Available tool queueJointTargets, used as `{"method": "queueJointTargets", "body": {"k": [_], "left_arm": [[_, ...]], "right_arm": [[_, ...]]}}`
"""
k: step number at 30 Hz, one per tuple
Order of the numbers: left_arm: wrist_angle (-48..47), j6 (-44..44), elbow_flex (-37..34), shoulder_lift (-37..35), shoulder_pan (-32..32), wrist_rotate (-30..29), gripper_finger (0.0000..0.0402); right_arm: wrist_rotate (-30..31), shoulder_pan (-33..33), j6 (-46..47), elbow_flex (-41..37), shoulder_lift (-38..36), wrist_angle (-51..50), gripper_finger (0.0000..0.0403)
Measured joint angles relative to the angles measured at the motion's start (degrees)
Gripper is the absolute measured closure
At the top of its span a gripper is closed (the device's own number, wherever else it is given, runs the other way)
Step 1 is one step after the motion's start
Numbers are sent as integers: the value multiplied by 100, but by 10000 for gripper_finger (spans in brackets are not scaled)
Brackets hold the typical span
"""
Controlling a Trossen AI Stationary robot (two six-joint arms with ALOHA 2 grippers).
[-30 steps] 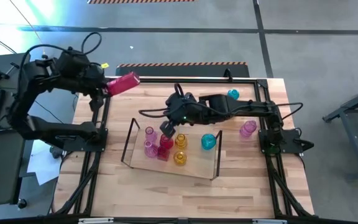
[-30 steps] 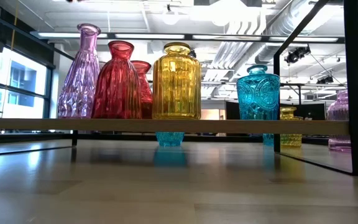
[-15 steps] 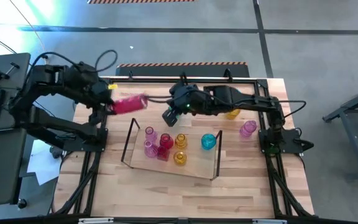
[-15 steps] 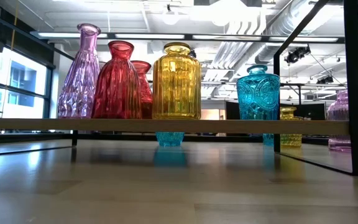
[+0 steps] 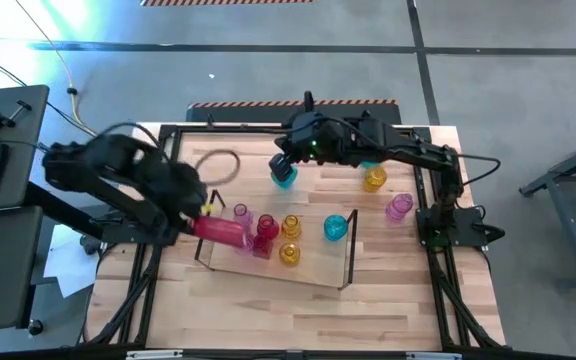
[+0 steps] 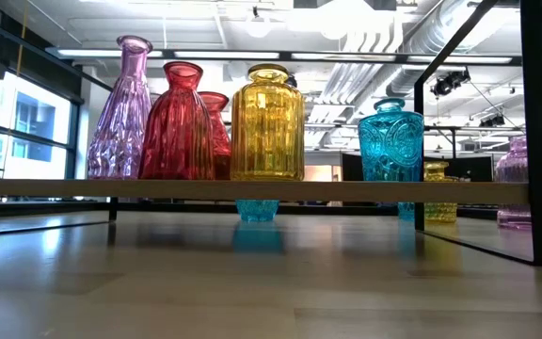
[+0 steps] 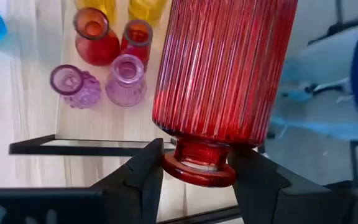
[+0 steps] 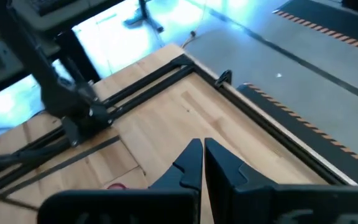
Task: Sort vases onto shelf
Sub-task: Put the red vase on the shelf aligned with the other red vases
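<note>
High view: the left gripper (image 5: 200, 215) carries a ribbed red glass vase (image 5: 220, 230) lying sideways over the left end of the clear tray shelf (image 5: 318, 262), where pink, red, amber and cyan vases stand. The right gripper (image 5: 280, 167) hangs above a cyan vase (image 5: 284, 177) on the wooden worktop (image 5: 268, 310), beyond the shelf.

Low view: vases stand in a row on the shelf (image 6: 252, 189); no gripper shows.

Left wrist view: the fingers (image 7: 143, 171) clamp the red vase's neck (image 7: 199, 163), body pointing toward the shelved vases.

Right wrist view: the fingers (image 8: 190, 163) are pressed together, empty.

To place well, swing the vase upright over a bare spot clear of its neighbours, lower until its base seats, then release.
</note>
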Motion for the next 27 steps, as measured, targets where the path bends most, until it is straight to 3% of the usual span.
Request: {"method": "queueJointTargets", "body": {"k": [4, 12, 20, 27], "left_arm": [[-1, -266, 0, 385, -307, -285, 254], [2, -1329, 0, 1230, -768, -309, 258], [2, -2145, 0, 2080, -1381, -162, 259], [5, -2567, 0, 2504, -1599, -446, 258]], "right_arm": [[-807, -191, -416, 0, -10, -16, 403], [-2723, -543, -1289, 0, -28, -133, 403], [-3621, -602, -1685, 0, -311, -145, 403], [-4539, -555, -1294, 2, -767, -192, 403]]}}
